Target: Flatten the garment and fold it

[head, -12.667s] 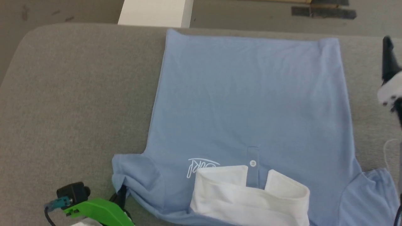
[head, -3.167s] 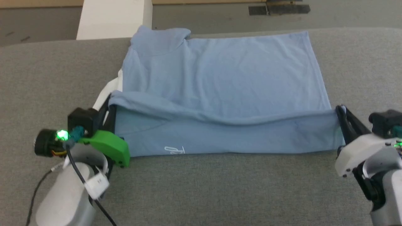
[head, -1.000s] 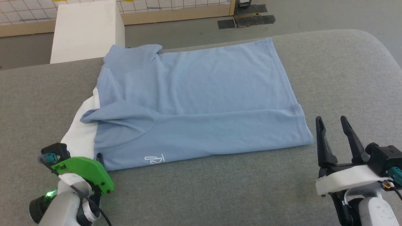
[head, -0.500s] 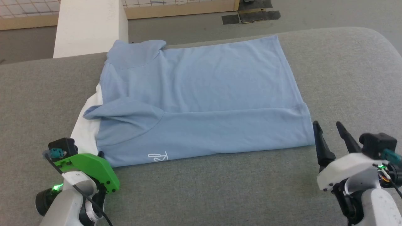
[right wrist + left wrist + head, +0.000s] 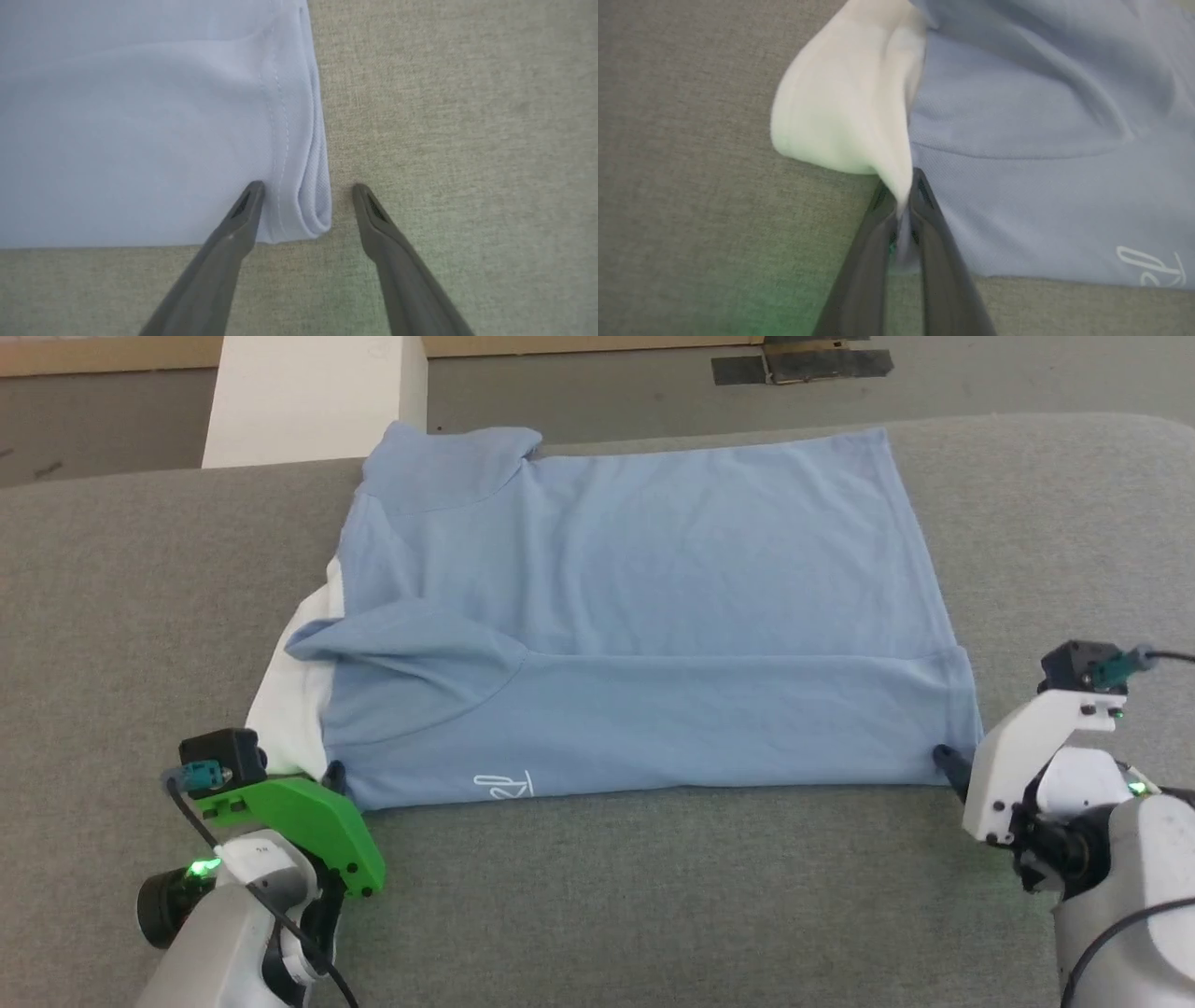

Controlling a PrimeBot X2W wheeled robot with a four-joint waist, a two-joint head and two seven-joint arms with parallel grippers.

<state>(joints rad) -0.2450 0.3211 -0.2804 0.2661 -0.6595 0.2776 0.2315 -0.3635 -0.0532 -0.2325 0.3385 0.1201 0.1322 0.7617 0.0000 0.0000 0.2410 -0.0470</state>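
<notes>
The light blue garment (image 5: 635, 569) lies on the grey padded surface (image 5: 653, 905), its near strip folded over and its white collar (image 5: 289, 700) poking out at the left. My left gripper (image 5: 331, 775) is shut on the garment's near left corner; in the left wrist view the left gripper (image 5: 901, 186) pinches blue and white fabric (image 5: 1041, 163) between its fingers. My right gripper (image 5: 945, 758) is at the near right corner. In the right wrist view the right gripper (image 5: 306, 189) stands open, one finger on the cloth (image 5: 140, 140) and one on the surface, straddling the folded hem.
A white box (image 5: 313, 397) stands just behind the surface's far left edge, partly hidden by the garment's far sleeve area. Dark tape (image 5: 803, 364) marks the floor beyond. The grey surface stretches bare in front of the garment and to both sides.
The head camera has shifted. My left gripper has closed on the near left corner. My right gripper has moved forward and down until its fingers straddle the near right corner.
</notes>
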